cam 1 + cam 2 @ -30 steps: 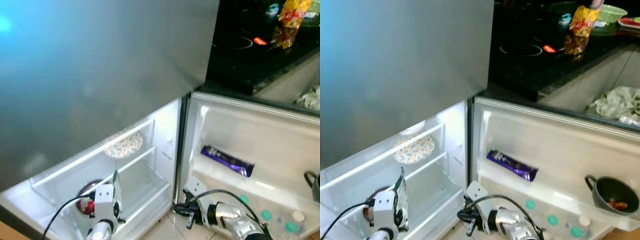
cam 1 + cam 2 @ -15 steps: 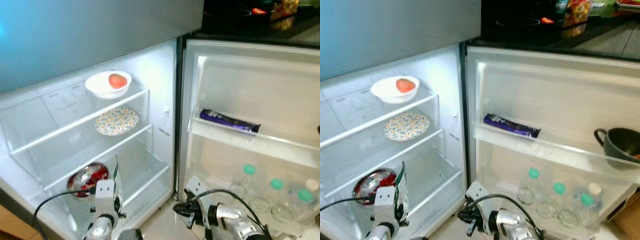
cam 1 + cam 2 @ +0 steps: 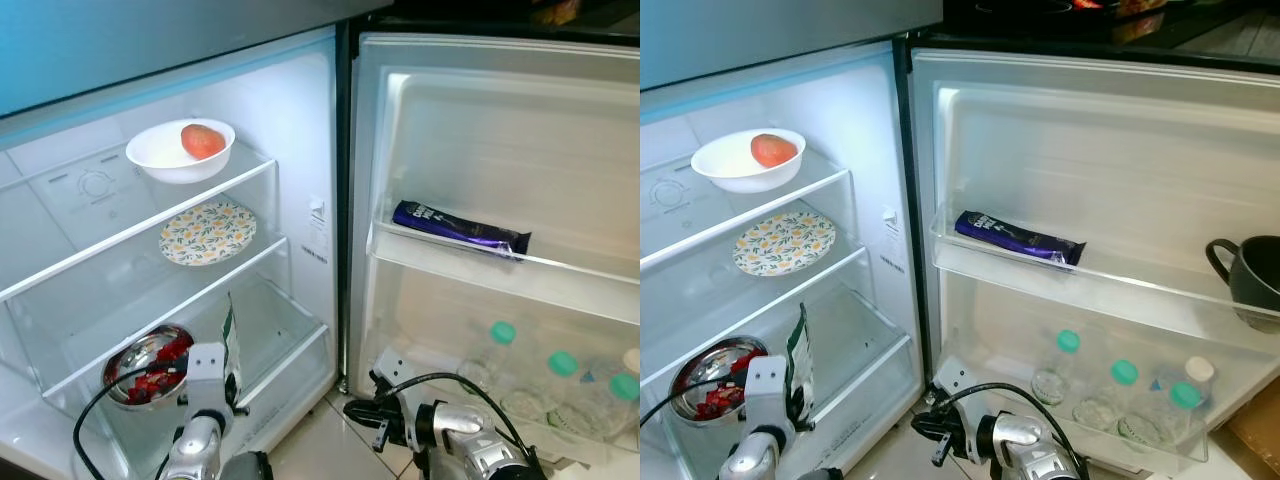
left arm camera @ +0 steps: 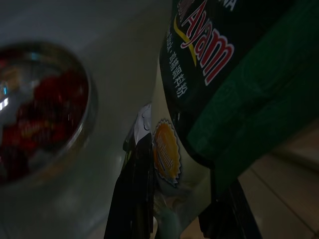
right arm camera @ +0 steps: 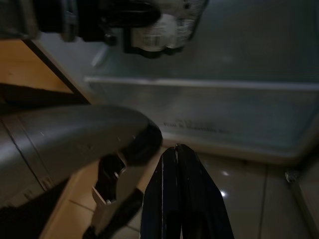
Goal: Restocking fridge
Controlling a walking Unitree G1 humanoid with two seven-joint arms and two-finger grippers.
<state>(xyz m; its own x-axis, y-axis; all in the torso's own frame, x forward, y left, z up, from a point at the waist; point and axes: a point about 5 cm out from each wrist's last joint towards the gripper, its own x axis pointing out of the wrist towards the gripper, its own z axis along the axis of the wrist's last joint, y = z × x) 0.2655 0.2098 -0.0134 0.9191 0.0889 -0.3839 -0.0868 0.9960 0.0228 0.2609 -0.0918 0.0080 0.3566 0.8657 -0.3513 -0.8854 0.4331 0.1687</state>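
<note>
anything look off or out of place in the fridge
One thing: a dark mug sits in the upper door shelf, an unusual spot for crockery. The purple bar lies flat there. Bowls, plate and bottles look orderly; nothing spilled.

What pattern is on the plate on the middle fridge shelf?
The plate has a yellow and green floral print on white, clearest in the left eye view.
</note>
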